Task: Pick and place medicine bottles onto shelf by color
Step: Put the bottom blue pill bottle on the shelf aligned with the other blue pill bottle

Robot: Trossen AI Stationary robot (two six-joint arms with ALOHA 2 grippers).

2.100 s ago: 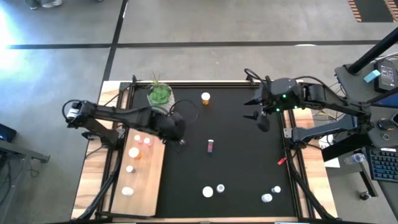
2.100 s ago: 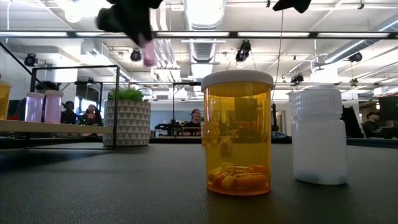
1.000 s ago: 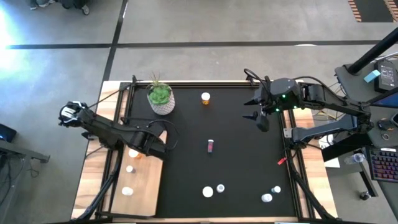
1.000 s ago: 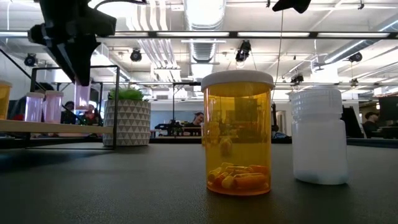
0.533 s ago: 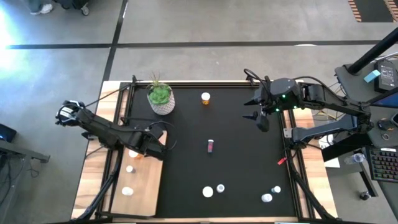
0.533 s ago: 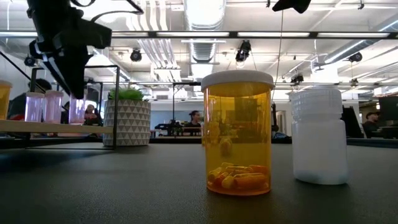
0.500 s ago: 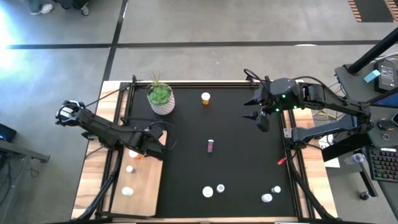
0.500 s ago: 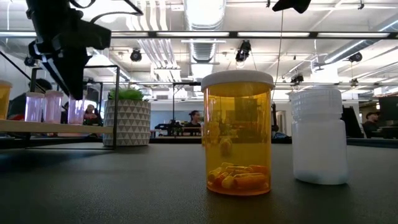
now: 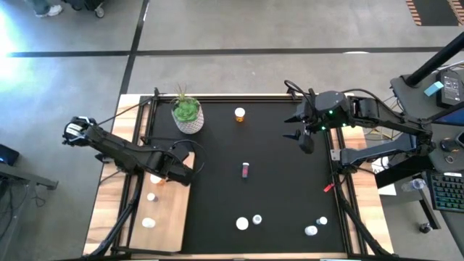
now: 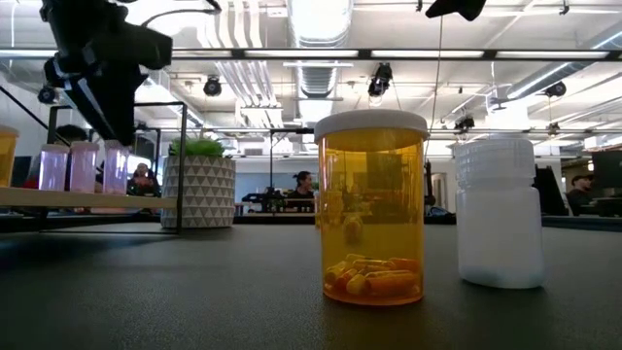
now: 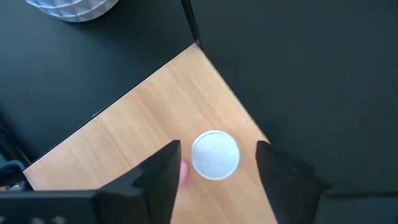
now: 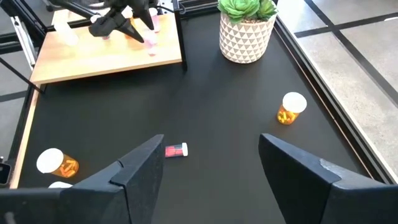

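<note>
Left wrist view shows the left gripper with jaws parted around, not touching, a pink medicine bottle standing on the shelf, evidently just released beside its colour-mates, while the right gripper waits open at far right

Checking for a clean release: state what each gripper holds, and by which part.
Nothing is held. The left gripper stands open over the shelf, fingers either side of a pink bottle with gaps showing. The right gripper hangs open over the mat.
</note>
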